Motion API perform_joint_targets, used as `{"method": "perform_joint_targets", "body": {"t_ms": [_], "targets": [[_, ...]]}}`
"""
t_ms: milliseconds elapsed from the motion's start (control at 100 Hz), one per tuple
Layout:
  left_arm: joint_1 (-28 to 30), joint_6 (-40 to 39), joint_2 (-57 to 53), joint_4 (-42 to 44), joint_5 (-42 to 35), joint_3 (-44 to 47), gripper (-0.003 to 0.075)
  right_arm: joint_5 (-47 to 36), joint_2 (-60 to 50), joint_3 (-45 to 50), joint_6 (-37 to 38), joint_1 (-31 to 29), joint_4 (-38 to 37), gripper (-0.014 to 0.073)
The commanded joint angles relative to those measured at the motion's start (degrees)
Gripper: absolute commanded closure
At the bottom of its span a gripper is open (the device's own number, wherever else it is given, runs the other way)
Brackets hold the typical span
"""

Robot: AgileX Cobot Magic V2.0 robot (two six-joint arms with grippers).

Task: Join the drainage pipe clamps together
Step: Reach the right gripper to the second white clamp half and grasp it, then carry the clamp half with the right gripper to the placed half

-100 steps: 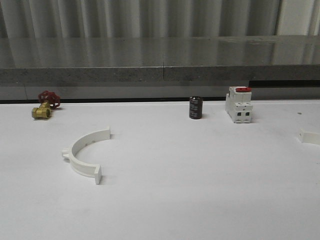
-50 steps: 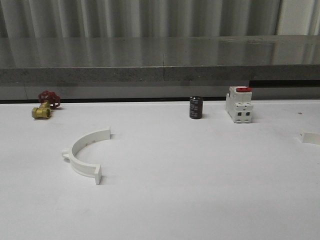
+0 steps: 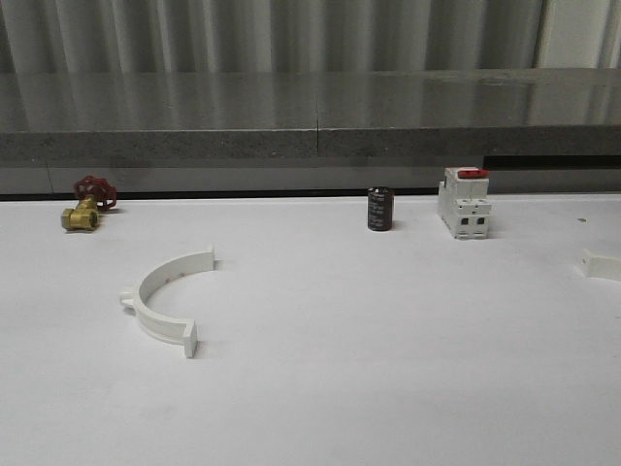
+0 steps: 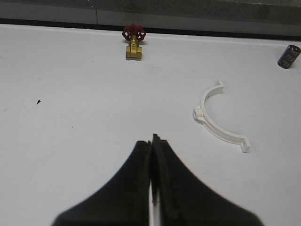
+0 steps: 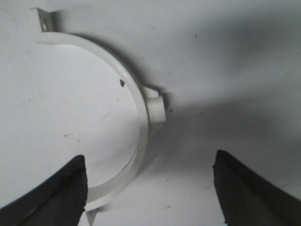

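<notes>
One white half-ring drainage pipe clamp [image 3: 160, 296] lies flat on the left of the white table; it also appears in the left wrist view [image 4: 214, 117]. My left gripper [image 4: 153, 140] is shut with nothing in it, hovering well short of that clamp. The other clamp's flanged end [image 3: 602, 264] pokes in at the right edge of the front view. In the right wrist view this clamp [image 5: 144, 136] lies on the table directly below my right gripper [image 5: 149, 156], which is open, its fingers wide on either side of the curved band and not touching it.
Along the back of the table stand a brass valve with a red handle [image 3: 85, 206], a small black cylinder [image 3: 379, 209] and a white block with a red top [image 3: 463, 204]. A grey ledge [image 3: 310, 136] runs behind the table.
</notes>
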Motion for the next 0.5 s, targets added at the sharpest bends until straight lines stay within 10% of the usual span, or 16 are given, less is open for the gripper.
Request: {"method": "perform_joint_targets", "body": {"t_ms": [0,230,490], "targets": [[0.15,-0.01,0.43,-0.30,-3.78,-1.39,0.0741,-0.54,0.62,-3.16,-0.81,-0.43,0.63,0.0034],[0.15,-0.01,0.43,-0.30,-3.78,-1.39,0.0741,-0.59,5.80,-6.65,-1.10,-0.43,0.63,0.0092],[0.15,-0.01,0.43,-0.30,-3.78,-1.39,0.0741,0.58,7.64,-7.85,-1.10,-0.43,0.63,0.0557]]}}
